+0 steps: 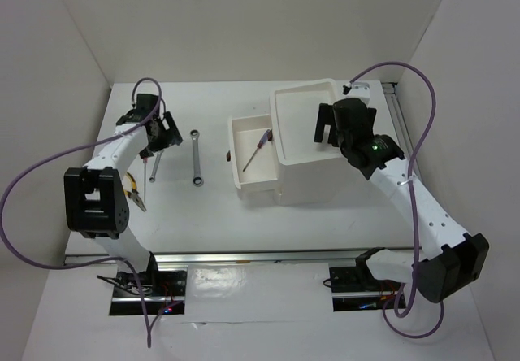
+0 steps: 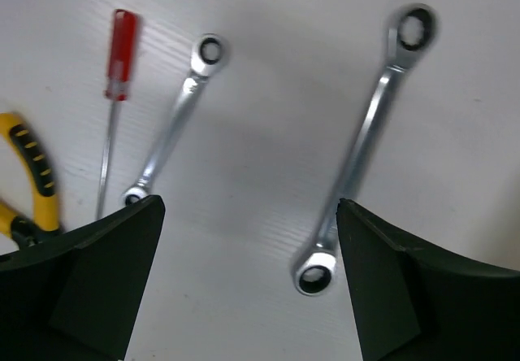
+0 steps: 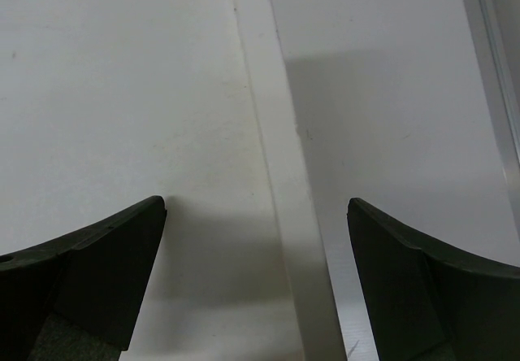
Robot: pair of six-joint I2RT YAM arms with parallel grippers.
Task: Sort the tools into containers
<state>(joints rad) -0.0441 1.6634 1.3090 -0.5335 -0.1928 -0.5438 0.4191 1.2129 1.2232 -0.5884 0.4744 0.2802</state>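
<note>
Left gripper [image 2: 250, 206] gapes (empty) over table [image 2: 260, 93] between short wrench [image 2: 171, 125], long wrench [image 2: 366, 141].

A robotics lab bench: plain white panels [image 1: 244, 28] box in a white table [image 1: 211, 215] edged with aluminium rail [image 1: 268, 255].

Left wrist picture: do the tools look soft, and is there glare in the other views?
Left wrist view: the long wrench blurs towards its far ring; a soft shadow lies beside it. Top view: glare on the shiny strip by the arm bases. Right wrist view: broad grey shadow, no glare.
</note>
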